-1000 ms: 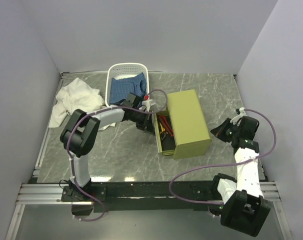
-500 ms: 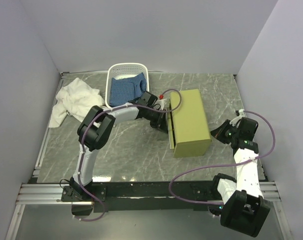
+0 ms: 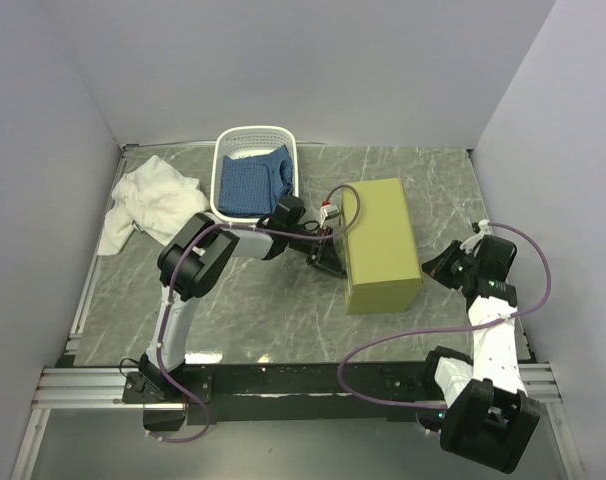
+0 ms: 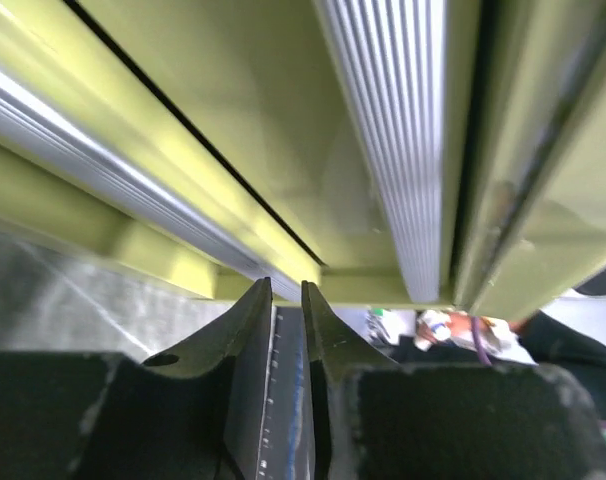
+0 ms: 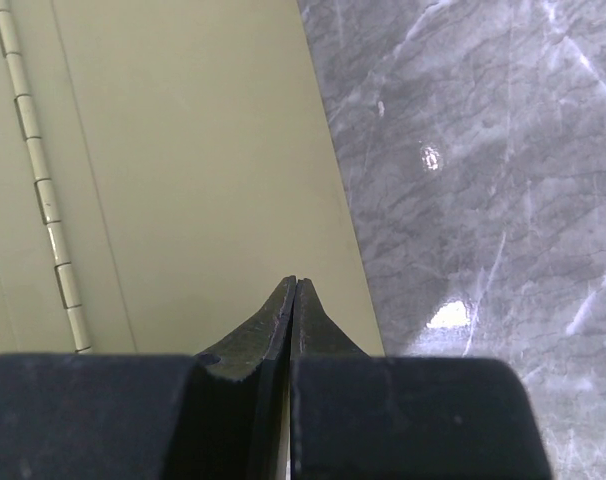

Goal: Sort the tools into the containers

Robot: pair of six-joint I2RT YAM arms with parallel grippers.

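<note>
The olive-green drawer chest (image 3: 383, 240) stands in the middle of the table with its drawer pushed in. No tools show in any view; they are hidden. My left gripper (image 3: 333, 262) is at the chest's left face, jaws nearly together and empty. In the left wrist view the left gripper (image 4: 287, 288) touches the chest's ribbed front (image 4: 283, 120). My right gripper (image 3: 430, 268) is shut and empty at the chest's right side. In the right wrist view the right gripper (image 5: 295, 282) lies against the chest's plain wall (image 5: 183, 150). The white perforated basket (image 3: 255, 134) holds blue fabric (image 3: 253, 180).
A white cloth (image 3: 153, 200) lies crumpled at the back left by the wall. Grey marble tabletop (image 5: 483, 150) shows right of the chest. White walls close in the table at left, back and right.
The chest's drawer was open with tools showing; my left gripper moved right against it and the drawer is now shut. The right arm has stayed at the chest's right side.
</note>
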